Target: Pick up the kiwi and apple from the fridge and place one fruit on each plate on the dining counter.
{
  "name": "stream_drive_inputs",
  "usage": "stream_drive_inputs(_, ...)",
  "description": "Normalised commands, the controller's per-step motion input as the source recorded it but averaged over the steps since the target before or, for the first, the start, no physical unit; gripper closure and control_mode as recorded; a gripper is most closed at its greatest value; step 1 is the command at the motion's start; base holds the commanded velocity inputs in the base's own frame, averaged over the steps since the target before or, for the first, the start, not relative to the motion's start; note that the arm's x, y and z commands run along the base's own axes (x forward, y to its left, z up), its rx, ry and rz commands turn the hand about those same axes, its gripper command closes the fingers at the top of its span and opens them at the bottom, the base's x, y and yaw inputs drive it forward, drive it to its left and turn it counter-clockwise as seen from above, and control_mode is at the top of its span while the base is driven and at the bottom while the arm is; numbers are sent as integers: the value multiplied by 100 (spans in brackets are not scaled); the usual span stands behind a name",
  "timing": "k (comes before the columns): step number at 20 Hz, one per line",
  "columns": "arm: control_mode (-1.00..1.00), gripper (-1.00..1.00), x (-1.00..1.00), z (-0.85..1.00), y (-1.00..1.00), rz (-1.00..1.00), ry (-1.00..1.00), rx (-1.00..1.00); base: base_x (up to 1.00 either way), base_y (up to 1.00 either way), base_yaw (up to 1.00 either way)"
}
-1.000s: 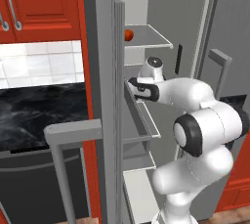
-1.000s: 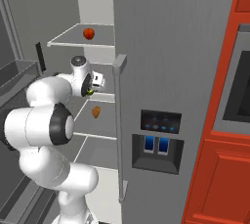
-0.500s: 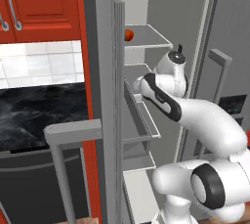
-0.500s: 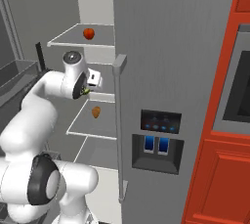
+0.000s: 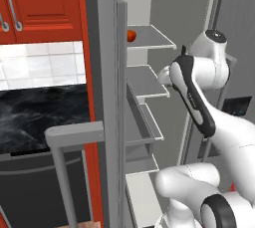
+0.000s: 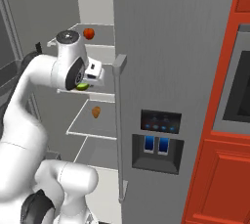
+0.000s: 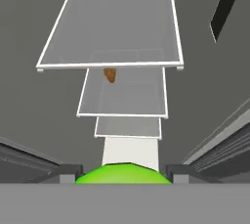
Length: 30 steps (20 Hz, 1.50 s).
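My gripper (image 6: 87,82) is shut on the kiwi (image 6: 82,86), a small green fruit, level with the middle shelf of the open fridge (image 6: 161,47). In the hand view the kiwi (image 7: 123,174) bulges between the dark fingertips (image 7: 68,171), with the gripper (image 7: 123,171) looking down past the stacked shelves. The red apple (image 5: 131,36) sits on the top shelf, also seen as the apple (image 6: 89,33) above and behind the hand. The plates and the dining counter are out of view.
An orange-brown lump (image 6: 96,112) lies on a lower shelf (image 7: 122,93). The fridge's open left door (image 5: 107,72) stands edge-on with a grey bar handle (image 5: 74,135). A black counter (image 5: 45,112) and red cabinets (image 5: 45,3) lie to the left; a dispenser panel (image 6: 158,140) is on the shut door.
The arm's elbow and upper links have swung down and back, while the hand with the kiwi has drawn slightly back from the middle shelf. The apple and the lump have not moved.
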Motion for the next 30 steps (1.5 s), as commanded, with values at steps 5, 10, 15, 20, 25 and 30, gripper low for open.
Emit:
stream_drive_inputs(5,-100,100,-99,28,-8,0,7,-10,0,0,0)
stream_drive_inputs(10,-100,100,-100,25,0,-3,1,-12,0,0,0)
stream_drive_inputs(15,-100,100,-73,6,0,-1,0,-5,0,0,0)
stream_drive_inputs(20,-100,100,-44,-15,0,0,0,0,0,0,0)
stream_drive_inputs(25,-100,100,-3,0,-1,0,0,0,0,0,0)
stream_drive_inputs(30,-100,100,0,0,0,0,0,0,0,0,0)
